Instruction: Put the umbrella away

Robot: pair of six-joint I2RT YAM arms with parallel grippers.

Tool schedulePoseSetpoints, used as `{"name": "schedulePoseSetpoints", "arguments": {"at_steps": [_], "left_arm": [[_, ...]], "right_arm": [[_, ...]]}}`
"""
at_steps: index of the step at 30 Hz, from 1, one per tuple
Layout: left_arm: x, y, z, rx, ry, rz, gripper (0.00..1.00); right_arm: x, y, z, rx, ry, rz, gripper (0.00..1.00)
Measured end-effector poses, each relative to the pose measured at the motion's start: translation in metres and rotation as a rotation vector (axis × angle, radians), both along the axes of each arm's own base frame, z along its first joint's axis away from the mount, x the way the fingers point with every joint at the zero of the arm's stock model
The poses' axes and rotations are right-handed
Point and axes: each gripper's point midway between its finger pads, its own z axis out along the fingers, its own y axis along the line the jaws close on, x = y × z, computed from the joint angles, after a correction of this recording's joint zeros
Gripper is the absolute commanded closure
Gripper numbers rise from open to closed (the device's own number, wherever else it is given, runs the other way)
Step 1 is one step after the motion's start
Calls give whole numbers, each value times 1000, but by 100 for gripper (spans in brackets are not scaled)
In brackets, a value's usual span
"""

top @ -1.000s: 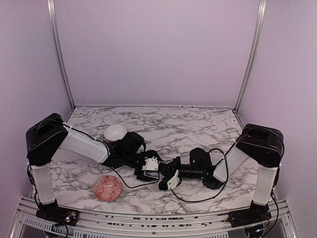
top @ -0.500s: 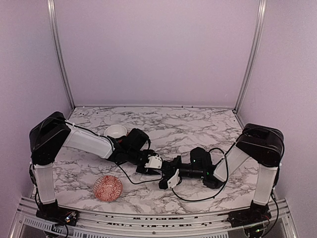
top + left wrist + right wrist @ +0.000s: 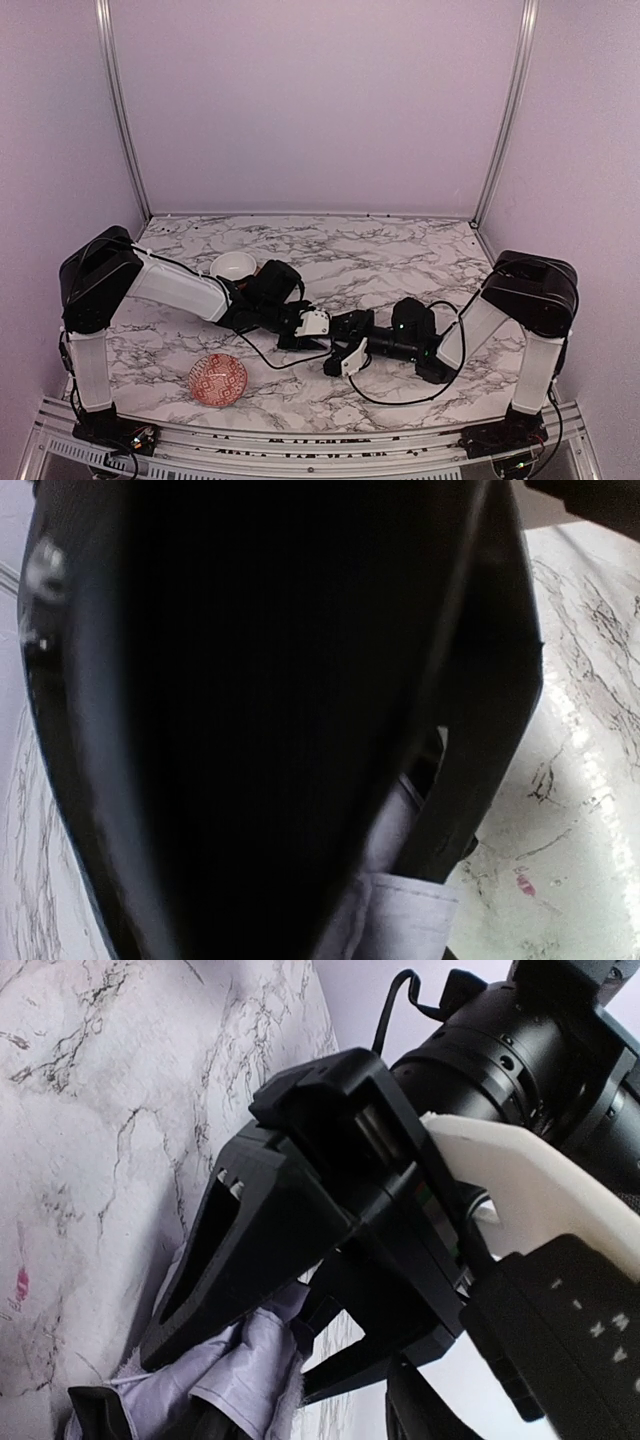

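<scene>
My left gripper (image 3: 238, 1365) is pinched on a bunch of the umbrella (image 3: 262, 1358), on its pale lavender cloth. From my right wrist I see the crumpled fabric filling the gap at the tips. One black finger (image 3: 215, 1250) lies on it from above and the other sits against its lower side. My own left wrist camera is almost wholly blocked by something dark right at the lens. Only a strip of the same lavender cloth and a patch of marble show past its edge.

My right gripper (image 3: 338, 345) lies low just beside the left one, tip to tip with it. Its jaws are parted, but I cannot tell whether they touch the cloth.

The umbrella lies on the marble table (image 3: 400, 260), in the middle towards the near edge, right where my two grippers meet. From above they cover it almost completely.

Further out, a red patterned bowl (image 3: 218, 379) stands near the front left, well apart from the umbrella. A white bowl (image 3: 233, 265) sits just behind my left forearm.
</scene>
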Motion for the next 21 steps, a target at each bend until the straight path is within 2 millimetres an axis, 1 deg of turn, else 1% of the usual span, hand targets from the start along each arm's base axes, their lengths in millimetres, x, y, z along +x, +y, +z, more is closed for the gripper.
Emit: {"name": "schedulePoseSetpoints", "arguments": {"at_steps": [6,9,10,11,13,16,18,21], "left_arm": [[8,2,0,-12,-4,54,100],[15,4,0,-1,-27,81,100],[19,5,0,2,-37,94,100],[22,7,0,5,-44,105,100],[27,9,0,9,-53,124,100],[33,13,0,14,-65,148,100],[36,14,0,16,-71,160,100],[38,14,1,16,-70,179,100]], "right_arm": [[1,-17,5,1,-14,-68,40],[-5,-25,5,-9,-2,-86,38],[-11,-31,-4,-37,22,-86,38],[-14,-32,-3,-39,27,-83,38],[-20,-38,-13,-69,61,-85,38],[-24,-43,-18,-85,97,-98,38],[-24,-45,-13,-56,129,-117,38],[-22,-46,10,52,214,-158,36]]}}
